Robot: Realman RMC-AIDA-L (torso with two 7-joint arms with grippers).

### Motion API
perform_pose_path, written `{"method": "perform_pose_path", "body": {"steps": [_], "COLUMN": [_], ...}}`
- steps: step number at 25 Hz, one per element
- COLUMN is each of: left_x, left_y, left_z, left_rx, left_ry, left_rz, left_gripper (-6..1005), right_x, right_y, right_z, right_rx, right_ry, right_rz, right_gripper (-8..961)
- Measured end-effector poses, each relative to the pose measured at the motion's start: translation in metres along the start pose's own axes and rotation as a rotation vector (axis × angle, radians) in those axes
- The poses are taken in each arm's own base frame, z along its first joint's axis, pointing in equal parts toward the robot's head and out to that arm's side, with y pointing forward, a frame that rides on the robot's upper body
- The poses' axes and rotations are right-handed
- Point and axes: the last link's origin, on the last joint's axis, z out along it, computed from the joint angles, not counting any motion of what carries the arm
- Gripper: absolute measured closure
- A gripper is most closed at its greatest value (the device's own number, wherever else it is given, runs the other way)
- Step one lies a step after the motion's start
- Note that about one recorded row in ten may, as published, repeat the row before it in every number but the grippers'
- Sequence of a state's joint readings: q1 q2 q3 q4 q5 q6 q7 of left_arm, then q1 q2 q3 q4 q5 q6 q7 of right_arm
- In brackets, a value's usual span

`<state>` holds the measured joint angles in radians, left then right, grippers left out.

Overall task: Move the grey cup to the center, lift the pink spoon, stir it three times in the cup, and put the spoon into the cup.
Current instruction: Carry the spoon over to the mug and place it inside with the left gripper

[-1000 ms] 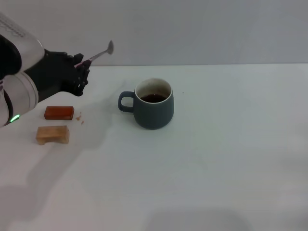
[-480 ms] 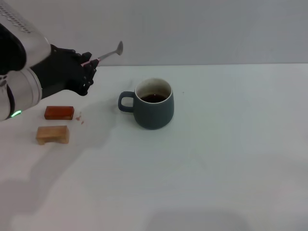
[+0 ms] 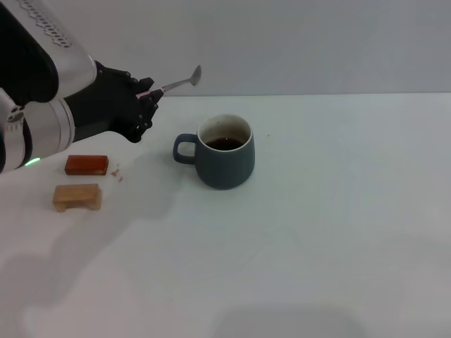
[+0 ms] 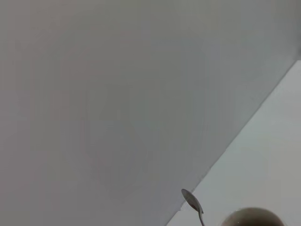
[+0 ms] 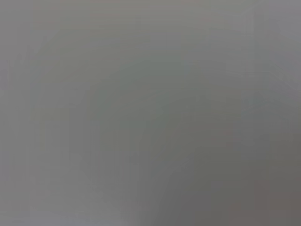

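The grey cup [image 3: 226, 153] stands on the white table near the middle, its handle toward my left, with dark liquid inside. My left gripper [image 3: 146, 99] is shut on the pink spoon [image 3: 175, 84] and holds it in the air, up and to the left of the cup. The spoon's metal bowl points toward the cup and is higher than the rim. In the left wrist view the spoon's bowl [image 4: 192, 202] shows above the cup's rim [image 4: 254, 217]. My right gripper is out of view.
A red-brown block [image 3: 87, 165] and a tan wooden block [image 3: 77, 197] lie on the table at the left, below my left arm. A few crumbs [image 3: 118, 173] lie beside the red-brown block. The table's back edge meets a grey wall.
My left gripper has moved to the right toward the cup, carrying the spoon with it. The cup and blocks have not moved.
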<state>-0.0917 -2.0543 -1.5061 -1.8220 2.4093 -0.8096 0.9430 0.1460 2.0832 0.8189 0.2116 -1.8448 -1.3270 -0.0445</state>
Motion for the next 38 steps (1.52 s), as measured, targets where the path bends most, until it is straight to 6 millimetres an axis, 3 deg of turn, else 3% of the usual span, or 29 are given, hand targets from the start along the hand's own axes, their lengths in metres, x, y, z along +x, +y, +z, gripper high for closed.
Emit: {"method": "perform_pose_path", "body": {"steps": [17, 38], "left_x": [0.014, 0.013], "left_y": [0.008, 0.01], "left_z": [0.011, 0.029], "left_rx": [-0.088, -0.159], "left_ry": [-0.044, -0.146], "left_rz": [0.165, 0.311], "left_gripper": [865, 865], "right_x": [0.0, -0.004], "right_y": [0.0, -0.004], "right_z": [0.0, -0.005], "right_rx": [0.0, 0.017], "right_ry": [0.0, -0.029], "right_rz": [0.001, 0.004], "right_gripper": [954, 955]}}
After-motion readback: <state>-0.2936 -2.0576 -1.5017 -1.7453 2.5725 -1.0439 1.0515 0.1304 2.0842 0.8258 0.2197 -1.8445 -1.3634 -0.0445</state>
